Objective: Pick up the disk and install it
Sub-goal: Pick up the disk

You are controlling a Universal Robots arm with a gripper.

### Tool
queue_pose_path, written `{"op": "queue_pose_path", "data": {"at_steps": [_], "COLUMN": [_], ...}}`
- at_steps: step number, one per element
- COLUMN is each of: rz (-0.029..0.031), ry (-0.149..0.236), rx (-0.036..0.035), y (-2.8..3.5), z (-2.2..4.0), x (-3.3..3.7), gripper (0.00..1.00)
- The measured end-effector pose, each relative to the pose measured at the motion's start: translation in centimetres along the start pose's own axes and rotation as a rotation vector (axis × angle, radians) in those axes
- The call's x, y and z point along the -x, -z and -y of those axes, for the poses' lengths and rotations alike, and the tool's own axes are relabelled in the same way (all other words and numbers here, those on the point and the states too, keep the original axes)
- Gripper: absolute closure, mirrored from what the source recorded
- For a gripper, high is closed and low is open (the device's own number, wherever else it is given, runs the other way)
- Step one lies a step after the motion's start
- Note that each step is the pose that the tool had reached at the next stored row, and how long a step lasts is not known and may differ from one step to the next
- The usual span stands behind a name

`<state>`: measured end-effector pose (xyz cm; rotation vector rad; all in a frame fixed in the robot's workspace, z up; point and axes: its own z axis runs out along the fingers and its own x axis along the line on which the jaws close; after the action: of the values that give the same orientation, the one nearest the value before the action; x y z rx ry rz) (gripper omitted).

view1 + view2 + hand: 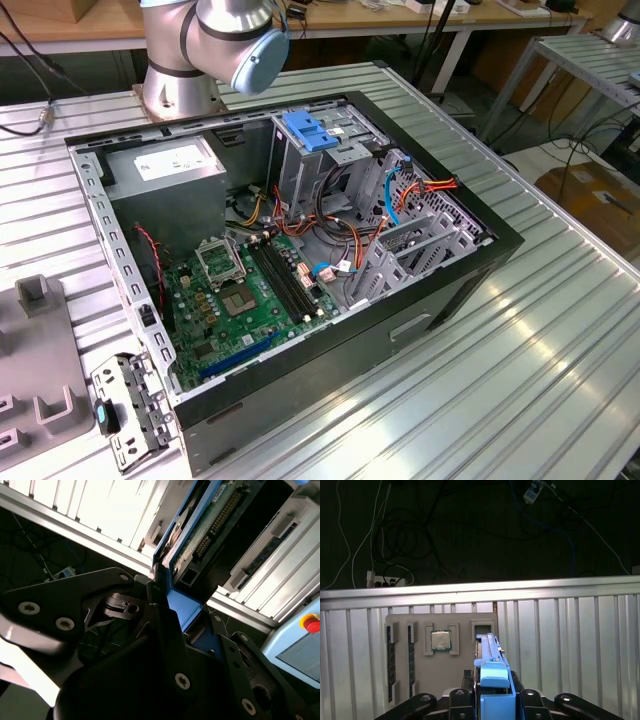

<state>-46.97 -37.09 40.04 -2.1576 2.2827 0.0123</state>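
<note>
Both sides of the disk (490,660) are pinched by the gripper (493,695). It is held on edge in the air above the tray, probably because its slot there stores it upright.

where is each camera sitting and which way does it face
Exterior view: off the arm, looking down at an angle into the open computer case on the slatted table; the arm shows its base joints behind the case.
First wrist view: on the wrist, looking past the claw down at the grey parts tray; the claw's black frame shows.
Second wrist view: close behind the claw, looking along the disk; the claw's black links show.
Shared: both wrist views show the claw holding the disk.
</note>
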Motion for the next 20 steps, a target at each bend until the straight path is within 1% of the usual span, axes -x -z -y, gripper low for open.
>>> {"op": "queue_pose_path", "data": {"at_steps": [20], "rz": [-0.0001], "ry": [0.000], "rx": [0.0015], "y": [1.35], "z": [-0.01], "x": [0.01], "gripper": [0.63]}}
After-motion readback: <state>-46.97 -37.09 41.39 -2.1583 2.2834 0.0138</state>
